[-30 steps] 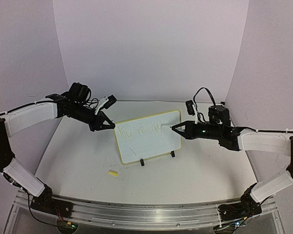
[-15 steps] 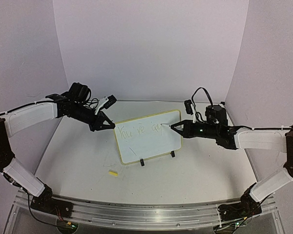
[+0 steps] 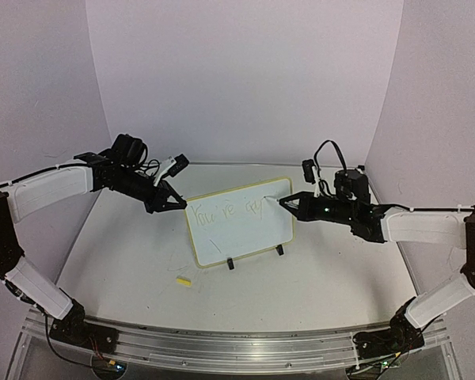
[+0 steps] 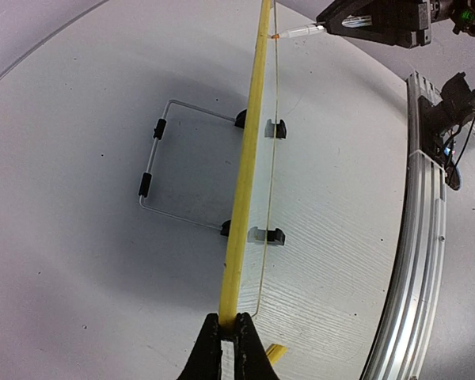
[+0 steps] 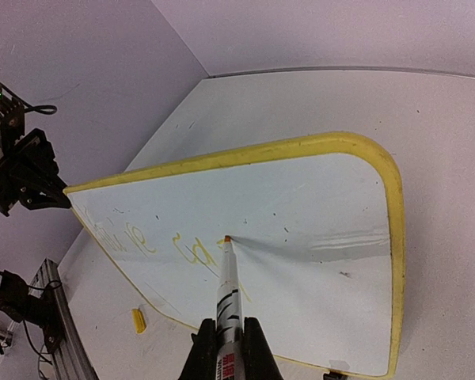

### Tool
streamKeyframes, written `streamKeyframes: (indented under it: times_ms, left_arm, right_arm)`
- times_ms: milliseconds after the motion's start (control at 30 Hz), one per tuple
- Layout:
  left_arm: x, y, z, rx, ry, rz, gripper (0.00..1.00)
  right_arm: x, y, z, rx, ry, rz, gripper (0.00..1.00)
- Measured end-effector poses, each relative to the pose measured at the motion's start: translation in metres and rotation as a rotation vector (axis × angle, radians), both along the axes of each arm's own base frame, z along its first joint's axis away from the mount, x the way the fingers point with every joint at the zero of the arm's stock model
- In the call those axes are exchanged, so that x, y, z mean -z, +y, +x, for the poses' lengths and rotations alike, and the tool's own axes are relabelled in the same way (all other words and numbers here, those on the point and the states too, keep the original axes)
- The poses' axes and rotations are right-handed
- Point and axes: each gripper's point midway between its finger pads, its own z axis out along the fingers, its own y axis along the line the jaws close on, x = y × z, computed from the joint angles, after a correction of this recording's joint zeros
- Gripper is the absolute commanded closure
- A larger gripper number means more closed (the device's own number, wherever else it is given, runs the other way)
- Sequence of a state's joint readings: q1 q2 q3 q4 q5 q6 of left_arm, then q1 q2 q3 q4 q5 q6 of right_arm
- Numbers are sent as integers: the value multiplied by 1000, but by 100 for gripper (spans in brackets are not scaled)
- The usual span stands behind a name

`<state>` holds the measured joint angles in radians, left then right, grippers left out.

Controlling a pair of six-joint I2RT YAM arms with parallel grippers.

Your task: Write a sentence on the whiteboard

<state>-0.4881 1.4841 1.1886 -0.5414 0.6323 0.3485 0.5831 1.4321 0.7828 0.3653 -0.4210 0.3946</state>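
Clamps whiteboard (image 3: 239, 222) rim in left gripper (image 3: 180, 206), marker (image 5: 226, 273) in right gripper (image 3: 291, 203); has edged it rightward, leaving sentence (image 3: 226, 210) judged unfinished.

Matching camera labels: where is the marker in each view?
Top external: marker right of centre, tip at the whiteboard, upper right part.
Left wrist: top edge, right of centre, tip at the board seen edge-on.
Right wrist: bottom centre, pointing up, tip on the board face.
Shared landmark: the whiteboard's yellow rim.
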Motion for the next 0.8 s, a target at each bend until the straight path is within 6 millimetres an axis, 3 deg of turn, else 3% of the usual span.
streamKeyframes:
  times_ms: [167, 800]
  left_arm:
    - [0, 0, 0, 0, 0, 0, 100]
    - [0, 0, 0, 0, 0, 0, 100]
  right_arm:
    - [-2, -3, 0, 13, -7, -1, 100]
    - [24, 0, -8, -21, 59, -27, 100]
